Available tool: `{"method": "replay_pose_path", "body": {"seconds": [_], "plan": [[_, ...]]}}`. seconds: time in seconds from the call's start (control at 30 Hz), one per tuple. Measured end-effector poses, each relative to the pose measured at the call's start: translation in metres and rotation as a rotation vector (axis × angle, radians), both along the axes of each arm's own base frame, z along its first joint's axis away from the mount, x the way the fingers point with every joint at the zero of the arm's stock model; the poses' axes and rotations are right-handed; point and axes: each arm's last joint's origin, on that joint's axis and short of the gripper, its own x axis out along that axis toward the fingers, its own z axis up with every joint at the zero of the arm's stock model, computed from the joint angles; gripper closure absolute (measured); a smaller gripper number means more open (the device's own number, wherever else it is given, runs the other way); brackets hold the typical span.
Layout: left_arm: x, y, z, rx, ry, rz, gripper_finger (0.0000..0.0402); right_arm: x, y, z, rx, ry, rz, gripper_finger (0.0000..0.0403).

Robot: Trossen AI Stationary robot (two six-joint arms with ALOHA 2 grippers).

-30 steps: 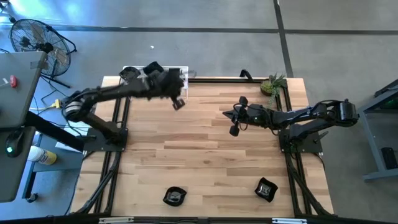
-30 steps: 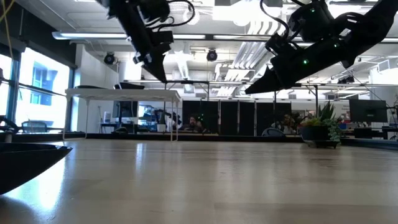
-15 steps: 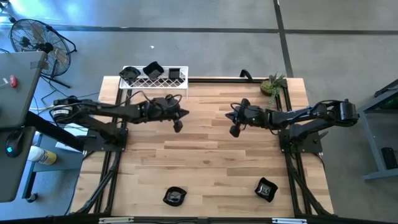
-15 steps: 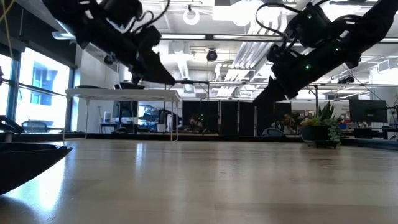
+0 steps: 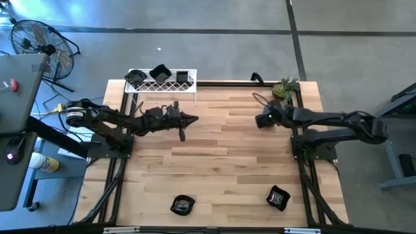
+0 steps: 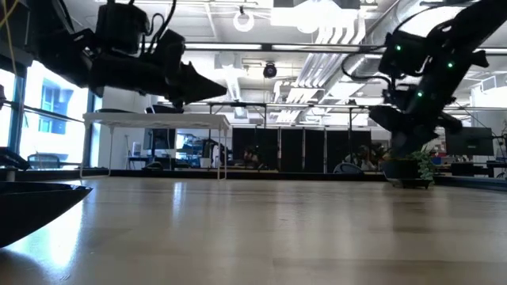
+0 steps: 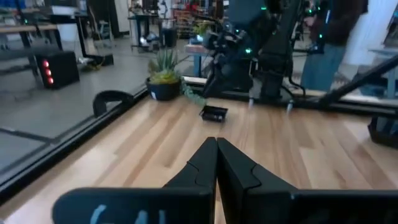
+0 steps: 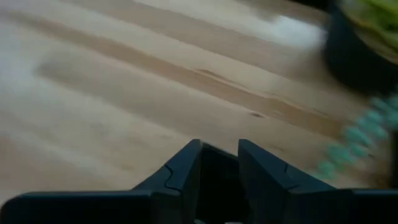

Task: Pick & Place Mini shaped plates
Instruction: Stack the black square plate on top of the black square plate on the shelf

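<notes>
**Desk:** Where are the mini shaped plates (image 5: 182, 205)?

**Photographer:** From overhead, two glossy black ones lie on the pale wood-plank table (image 5: 221, 162) along its near edge, one at 6 o'clock and the second (image 5: 278, 198) at 5 o'clock. Three more dishes (image 5: 160, 71) sit on the white wire rack (image 5: 170, 85) at 11 o'clock.

**Desk:** And the arms?

**Photographer:** The left gripper (image 5: 194, 119) hangs over the boards just in front of the rack, its fingers pressed together on nothing. The right gripper (image 5: 260, 121) hangs at 1 o'clock near the green potted plant (image 5: 285, 88), its fingers (image 8: 186, 165) slightly apart with bare wood and the plant beyond them.

**Desk:** Does any view add something?

**Photographer:** The left wrist camera shows a small dark object (image 7: 214, 113) lying flat on the wood under the right arm. Overhead that arm hides it, and I cannot tell whether it is a plate. A floor fan (image 5: 36, 39) stands beyond the table at 10 o'clock.
</notes>
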Motion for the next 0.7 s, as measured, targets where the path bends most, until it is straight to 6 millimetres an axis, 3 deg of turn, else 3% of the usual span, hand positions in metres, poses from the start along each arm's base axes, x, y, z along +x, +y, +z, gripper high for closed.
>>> {"method": "replay_pose_path", "body": {"seconds": [0.37,0.7], "plan": [[-0.002,-0.004,-0.012,-0.017,0.105,-0.099,0.0401,-0.032,-0.022,-0.010,0.175,0.031,-0.225,0.0314],[-0.002,-0.005,-0.013,-0.020,0.111,-0.129,0.0401,-0.037,-0.021,-0.017,0.287,-0.009,-0.237,0.0333]]}}
